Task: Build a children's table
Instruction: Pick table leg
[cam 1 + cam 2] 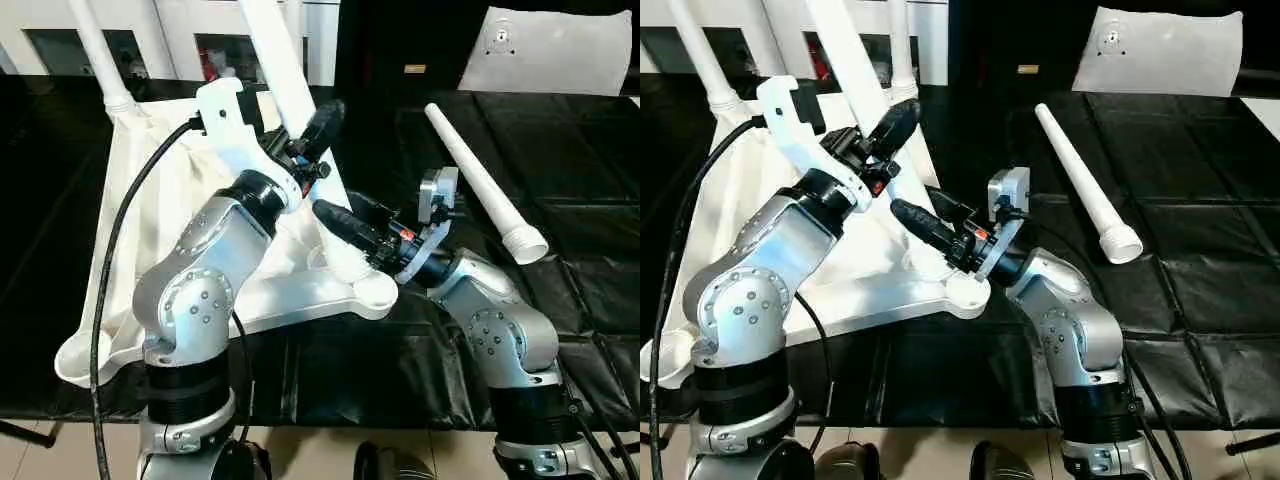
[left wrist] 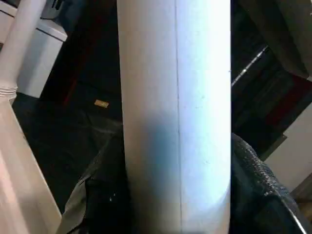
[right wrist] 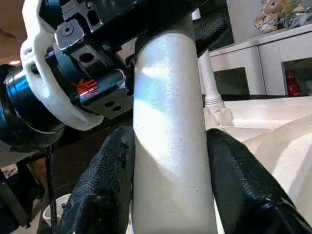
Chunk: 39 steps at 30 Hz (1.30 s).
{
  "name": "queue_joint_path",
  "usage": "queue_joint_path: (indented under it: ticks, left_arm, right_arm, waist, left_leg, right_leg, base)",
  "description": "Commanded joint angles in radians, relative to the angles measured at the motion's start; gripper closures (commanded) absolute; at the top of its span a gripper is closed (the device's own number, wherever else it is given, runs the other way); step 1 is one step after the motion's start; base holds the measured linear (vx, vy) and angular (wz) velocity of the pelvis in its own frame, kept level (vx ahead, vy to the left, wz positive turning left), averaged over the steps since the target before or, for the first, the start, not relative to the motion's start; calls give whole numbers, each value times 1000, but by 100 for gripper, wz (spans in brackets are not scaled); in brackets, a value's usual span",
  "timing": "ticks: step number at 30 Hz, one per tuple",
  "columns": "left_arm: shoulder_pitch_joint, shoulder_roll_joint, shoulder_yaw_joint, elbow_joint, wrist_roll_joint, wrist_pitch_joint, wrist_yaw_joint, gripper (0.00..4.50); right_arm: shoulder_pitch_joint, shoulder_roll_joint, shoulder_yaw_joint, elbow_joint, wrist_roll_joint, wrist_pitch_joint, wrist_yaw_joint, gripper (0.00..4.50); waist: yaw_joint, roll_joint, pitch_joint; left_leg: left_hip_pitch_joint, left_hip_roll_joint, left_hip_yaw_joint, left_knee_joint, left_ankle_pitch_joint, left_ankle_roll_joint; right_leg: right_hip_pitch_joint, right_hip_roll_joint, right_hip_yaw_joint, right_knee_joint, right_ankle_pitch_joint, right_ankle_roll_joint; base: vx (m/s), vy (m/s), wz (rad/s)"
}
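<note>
At the near right corner socket [image 1: 372, 290] of the upturned table top [image 1: 180, 215], one leg [image 1: 275, 55] stands steeply, its long axis rising up and away. Right claw [image 1: 345, 228] is clamped low on it, left claw [image 1: 312, 135] clamped higher. A spare leg [image 1: 480, 180] lies on the black surface [image 1: 580, 200], nearer the right arm.

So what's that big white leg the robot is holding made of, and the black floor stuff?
The held leg looks like smooth white plastic: it has a soft sheen and a faint moulding seam down its length. The black sheet looks like thin glossy plastic film, since it wrinkles and glints, though it could be coated fabric.
</note>
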Motion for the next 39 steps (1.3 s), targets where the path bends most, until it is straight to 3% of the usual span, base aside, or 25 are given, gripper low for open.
queue_joint_path:
  ticks: [1, 5, 7, 13, 17, 20, 23, 24, 26, 28, 30, 33, 35, 36, 39]
  left_arm:
    - [19, 23, -54, -9, 5, -3, -47, 262]
    - [40, 191, -154, -8, 58, -50, -260, 263]
    - [42, 275, -192, 1, 106, -92, -339, 264]
    - [40, 375, -223, 29, 173, -167, -401, 264]
    - [42, 376, -217, 32, 168, -174, -400, 264]
    - [36, 292, -134, 40, 88, -102, -309, 264]
    - [32, 274, -112, 49, 76, -85, -281, 264]
    - [18, 245, -64, 82, 51, -62, -218, 264]
    - [-1, 241, -17, 124, 34, -57, -186, 264]
    - [-13, 261, -3, 149, 30, -53, -200, 264]
    - [-16, 268, -2, 154, 30, -47, -211, 265]
    - [-35, 289, 17, 168, -10, -11, -254, 265]
    - [-40, 295, 21, 170, -21, -1, -265, 265]
    - [-59, 308, 35, 187, -65, 21, -299, 265]
    - [-82, 317, 48, 207, -128, 43, -333, 265]
  right_arm:
    - [2, -3, -6, -6, -8, -28, -15, 264]
    - [5, -12, 6, -2, -8, -35, -1, 264]
    - [7, -15, 8, -2, -8, -37, 2, 264]
    - [12, -22, 15, -1, -10, -44, 6, 265]
    - [13, -24, 17, -1, -10, -47, 6, 265]
    - [12, -30, 28, -4, -23, -51, 1, 265]
    - [10, -32, 32, -6, -30, -51, -5, 265]
    - [0, -36, 37, -3, -54, -44, -35, 265]
    - [-13, -45, 40, -3, -44, -16, -28, 196]
    - [-23, -50, 27, -19, -18, -1, -16, 196]
    - [-27, -52, 19, -27, -3, 7, -15, 161]
    - [-65, -73, -30, -60, 78, 88, -24, 153]
    - [-75, -81, -42, -66, 94, 112, -31, 131]
    - [-114, -135, -65, -67, 145, 211, -15, 131]
    - [-150, -191, -72, -57, 173, 288, 13, 100]
  waist:
    - [0, -2, -81]
    - [-3, 3, -83]
    - [-8, 7, -83]
    - [-8, 10, -82]
    - [-8, 11, -83]
    - [-8, 7, -83]
    - [-7, 6, -83]
    - [-6, 4, -85]
    - [-6, 5, -85]
    - [-5, 2, -87]
    - [-8, 0, -88]
    - [-7, 4, -93]
    - [-5, 6, -93]
    - [-2, 0, -96]
    - [5, -1, -96]
  left_leg:
    - [6, 18, -4, -63, -170, 63]
    - [10, 20, -8, -67, -166, 61]
    - [12, 23, -7, -67, -164, 48]
    - [16, 23, -5, -69, -189, 24]
    - [15, 23, -5, -68, -188, 19]
    - [13, 20, -2, -65, -185, 18]
    - [13, 20, -1, -64, -184, 25]
    - [13, 19, -2, -64, -184, 28]
    - [15, 16, -2, -62, -179, 28]
    - [15, 16, -1, -61, -178, 33]
    - [11, 15, -3, -62, -168, 39]
    - [16, 15, -2, -58, -131, 48]
    - [17, 17, -1, -58, -121, 53]
    - [19, 18, 0, -57, -110, 55]
    - [19, 15, 4, -55, -112, 52]
  right_leg:
    - [69, -58, 37, -85, -338, -117]
    - [66, -59, 38, -80, -343, -108]
    - [66, -58, 41, -74, -306, -127]
    - [69, -60, 44, -69, -279, -157]
    - [70, -61, 45, -68, -276, -159]
    - [72, -60, 45, -68, -274, -169]
    - [71, -59, 44, -71, -284, -167]
    - [72, -59, 43, -71, -296, -160]
    - [71, -57, 41, -73, -309, -155]
    - [71, -58, 41, -73, -317, -146]
    - [75, -55, 40, -71, -307, -129]
    - [73, -54, 41, -66, -266, -146]
    - [71, -54, 41, -64, -246, -162]
    - [72, -54, 42, -59, -232, -171]
    - [73, -55, 42, -61, -239, -180]
  base:
    - [0, 0, 0]
    - [0, 0, 0]
    - [0, 0, 0]
    - [0, 0, 0]
    - [0, 0, 0]
    - [0, 0, 0]
    - [0, 0, 0]
    - [0, 0, 0]
    - [0, 0, 0]
    - [0, 0, 0]
    - [0, 0, 0]
    - [0, 0, 0]
    - [0, 0, 0]
    - [0, 0, 0]
    - [0, 0, 0]
